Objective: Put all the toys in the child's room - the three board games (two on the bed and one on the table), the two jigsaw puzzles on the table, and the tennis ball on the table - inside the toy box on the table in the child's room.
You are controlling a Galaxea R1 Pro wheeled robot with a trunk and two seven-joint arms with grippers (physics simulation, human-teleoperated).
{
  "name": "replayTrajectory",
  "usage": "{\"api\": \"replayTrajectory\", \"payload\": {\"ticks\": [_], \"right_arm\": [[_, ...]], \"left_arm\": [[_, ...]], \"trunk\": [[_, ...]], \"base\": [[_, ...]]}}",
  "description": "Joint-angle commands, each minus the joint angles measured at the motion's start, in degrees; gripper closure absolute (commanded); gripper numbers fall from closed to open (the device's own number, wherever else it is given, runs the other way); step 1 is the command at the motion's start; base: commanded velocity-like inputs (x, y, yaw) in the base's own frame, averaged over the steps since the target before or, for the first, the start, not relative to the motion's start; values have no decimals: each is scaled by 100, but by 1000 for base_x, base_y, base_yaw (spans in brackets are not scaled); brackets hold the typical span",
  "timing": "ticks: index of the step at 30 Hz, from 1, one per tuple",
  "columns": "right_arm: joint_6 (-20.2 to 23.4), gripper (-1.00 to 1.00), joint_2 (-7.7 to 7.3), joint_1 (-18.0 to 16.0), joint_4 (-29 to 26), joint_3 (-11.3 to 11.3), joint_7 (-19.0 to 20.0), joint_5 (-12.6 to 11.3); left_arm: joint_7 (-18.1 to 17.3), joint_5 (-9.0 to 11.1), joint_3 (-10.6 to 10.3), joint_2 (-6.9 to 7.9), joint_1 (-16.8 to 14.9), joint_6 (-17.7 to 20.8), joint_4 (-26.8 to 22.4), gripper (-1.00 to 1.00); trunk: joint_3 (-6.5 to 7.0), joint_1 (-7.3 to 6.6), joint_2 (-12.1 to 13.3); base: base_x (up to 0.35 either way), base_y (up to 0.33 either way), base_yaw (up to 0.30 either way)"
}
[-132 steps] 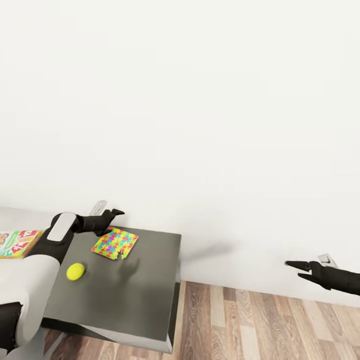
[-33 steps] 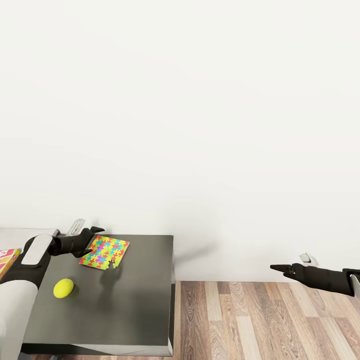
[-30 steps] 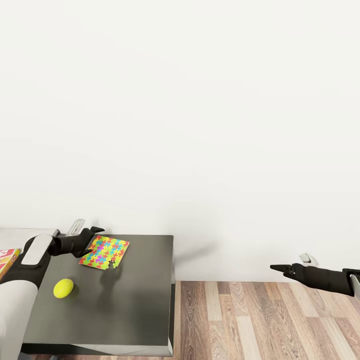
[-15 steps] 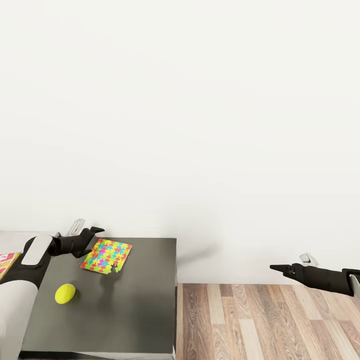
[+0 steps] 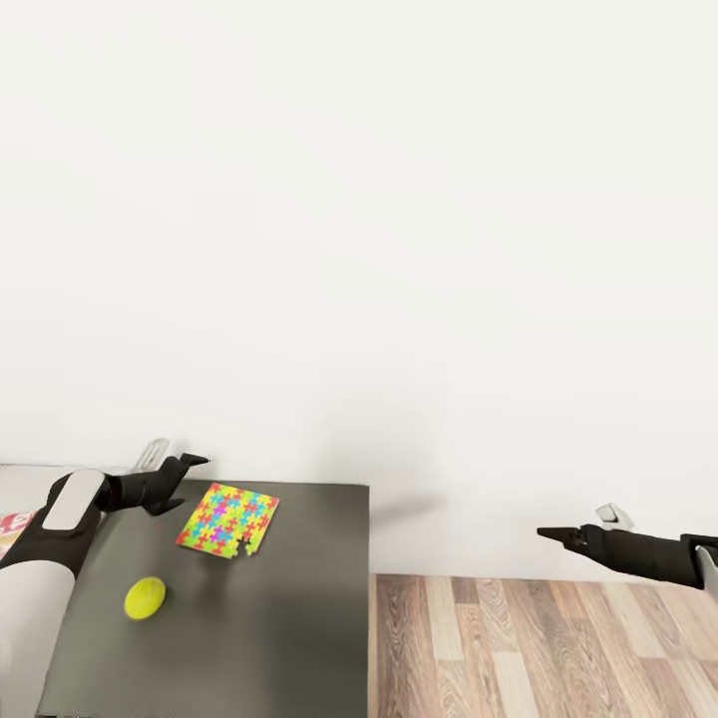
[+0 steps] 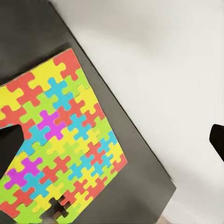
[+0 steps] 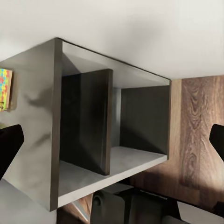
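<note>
White wall filled most of the head view, with a strip of wood-plank floor at the lower right and the dark grey wing of the desk at the lower left. On that dark top lay one jigsaw puzzle — a flat square of red, yellow, green and blue pieces, near the wall edge of the desk. The tennis ball sat on the same top, nearer the robot and apart from the puzzle. At the far left edge a corner of a board game showed, red and white, on the lighter wing.

The left gripper hung just beside the puzzle's wall-side corner, above the desk; its jaws stood apart and held nothing. From the left wrist camera the puzzle lay spread on the dark surface, one dark fingertip at the frame's side.

The right gripper was out over the floor, well apart from the desk — jaws parted, empty. Its wrist camera looked at the desk's open end compartments.
</note>
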Motion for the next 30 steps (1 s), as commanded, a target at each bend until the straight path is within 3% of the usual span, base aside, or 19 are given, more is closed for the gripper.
{"api": "replayTrajectory", "payload": {"ticks": [1,20,30], "right_arm": [[24,-100,4,-4,-4,-6,22,30],[8,-100,24,-3,-16,-17,28,163],[-368,-100,24,2,38,-30,42,166]], "left_arm": [[56,59,11,-2,-4,21,-3,-100],[63,53,-5,-7,4,19,-3,-100],[65,50,-35,-15,3,14,-3,-100]], "trunk": [[-11,4,-11],[-11,4,-11],[-11,4,-11]], "base": [[23,23,171],[6,6,51],[0,0,3]]}}
